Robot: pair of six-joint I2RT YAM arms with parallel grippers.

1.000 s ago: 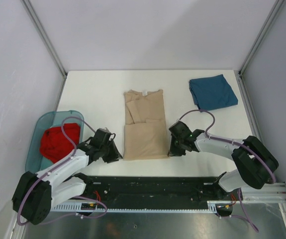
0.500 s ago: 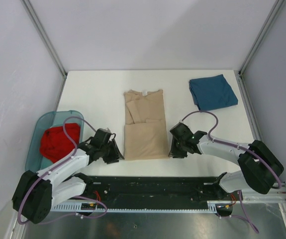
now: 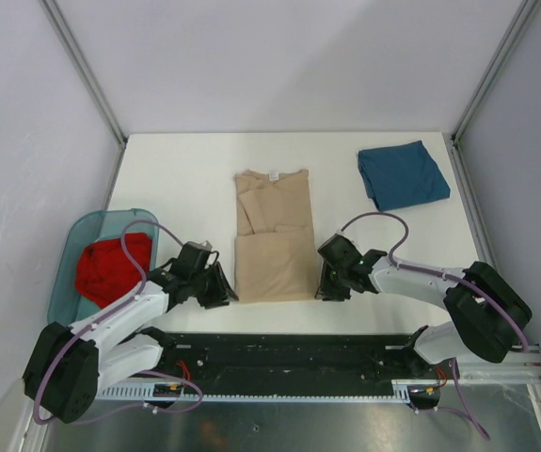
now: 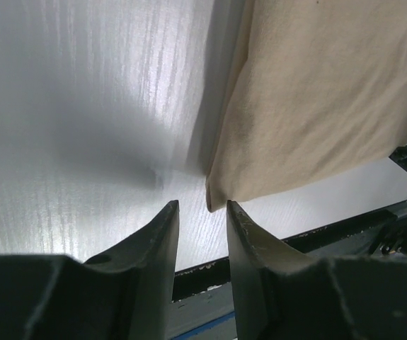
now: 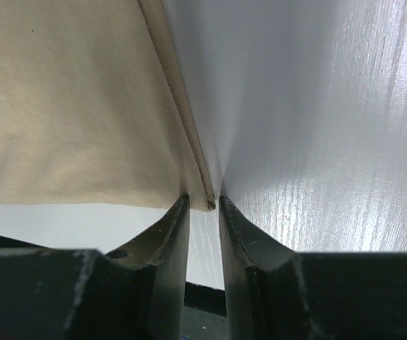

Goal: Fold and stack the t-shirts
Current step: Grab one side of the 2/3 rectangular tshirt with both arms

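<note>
The tan t-shirt [image 3: 272,235] lies folded in the middle of the white table [image 3: 185,179], neck label at the far end. My left gripper [image 3: 226,294] is low at its near left corner. In the left wrist view the left gripper [image 4: 201,207] is open, and the tan t-shirt [image 4: 316,92] has its corner just at the tips, apart from the left finger. My right gripper [image 3: 325,288] is at the near right corner. There the right gripper [image 5: 203,202] is open narrowly, the tan t-shirt [image 5: 69,99] corner between its tips. A teal t-shirt [image 3: 402,174] lies folded far right. A red t-shirt [image 3: 112,266] sits crumpled at the left.
The red shirt rests in a clear bluish tray [image 3: 110,216] at the table's left edge. A black rail [image 3: 289,353] runs along the near edge just behind both grippers. Grey walls and metal posts close in the table on three sides.
Both sets of jaws have widened, the right one more. The right gripper has slid slightly left and nearer onto the shirt's near right corner. The shirts have not moved.
</note>
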